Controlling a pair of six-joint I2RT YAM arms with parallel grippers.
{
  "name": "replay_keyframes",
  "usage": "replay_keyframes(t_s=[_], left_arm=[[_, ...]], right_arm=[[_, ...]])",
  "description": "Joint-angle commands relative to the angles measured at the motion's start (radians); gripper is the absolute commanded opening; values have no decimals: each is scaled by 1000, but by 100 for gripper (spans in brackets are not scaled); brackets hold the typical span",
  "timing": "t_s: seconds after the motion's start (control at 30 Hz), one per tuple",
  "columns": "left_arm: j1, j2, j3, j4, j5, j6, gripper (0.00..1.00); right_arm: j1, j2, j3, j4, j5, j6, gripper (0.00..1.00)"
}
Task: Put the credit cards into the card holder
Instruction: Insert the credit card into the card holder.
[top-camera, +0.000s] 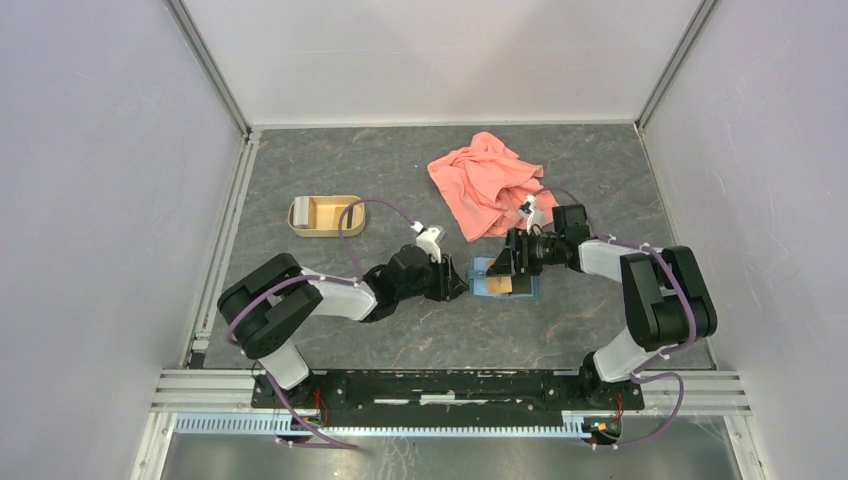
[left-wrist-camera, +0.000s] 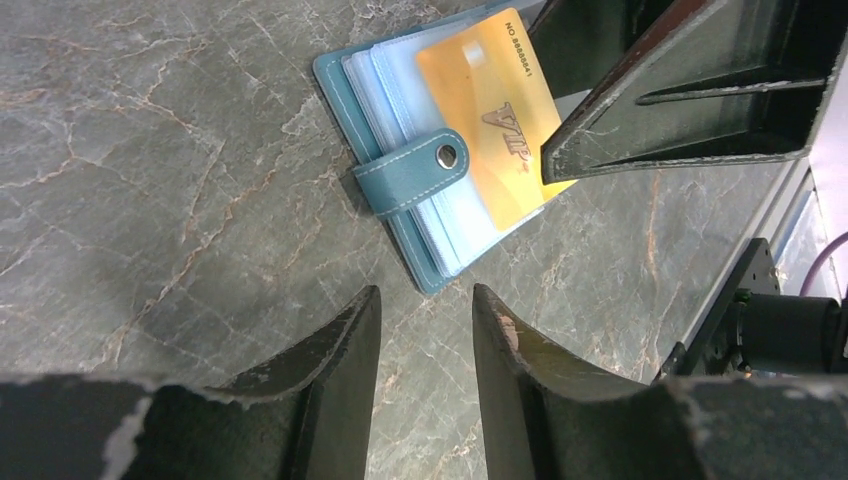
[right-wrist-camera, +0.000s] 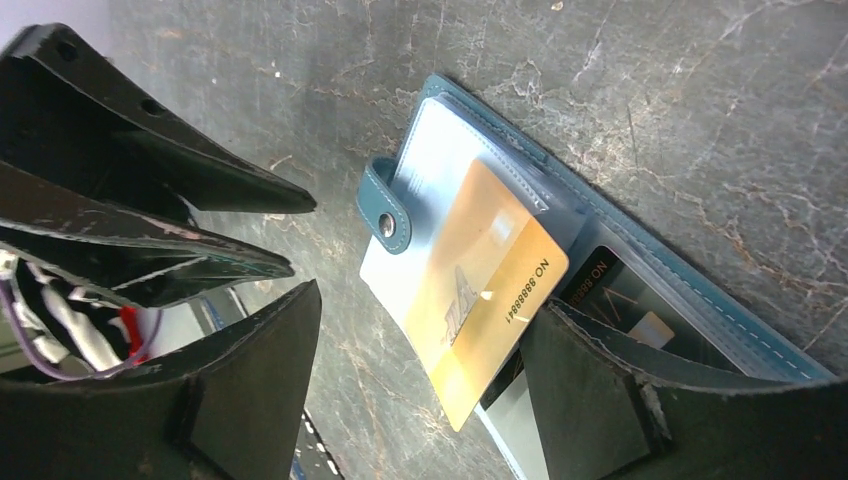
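Wide-open right claw (right-wrist-camera: 428, 300) straddles the orange card (left-wrist-camera: 490, 120), half-seated in the card holder (left-wrist-camera: 345, 85); left claw (left-wrist-camera: 427, 295) parted, empty; next, push it home.

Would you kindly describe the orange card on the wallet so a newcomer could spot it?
On the grey marbled tabletop lies an open teal-blue folding wallet. Across its sleeves rests a glossy orange plastic card. Its orange sets it apart from the pale blue sleeves.

Left gripper (top-camera: 461, 285) and right gripper (top-camera: 500, 267) hem the card holder (top-camera: 522, 291) mid-frame, the cloth (top-camera: 485, 182) crowds the upper right, and bare table (top-camera: 440, 338) at lower centre gives passage.
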Motion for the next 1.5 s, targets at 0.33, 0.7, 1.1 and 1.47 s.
replay_keyframes(t_s=[0.33,0.7,1.1,1.47], left_arm=[[-6,-122,-78,154,24,6,52],[-6,-96,-87,196,43,-26,52],[-6,-100,-111,234,52,-43,53],[-6,-108,-142,276,52,-60,53]], right_arm=[[91,-67,37,-157,394,-228,82],[145,-123,45,-193,485,-311,87],[204,-140,59,-236,521,-388,87],[270,-184,58,-261,506,-442,90]])
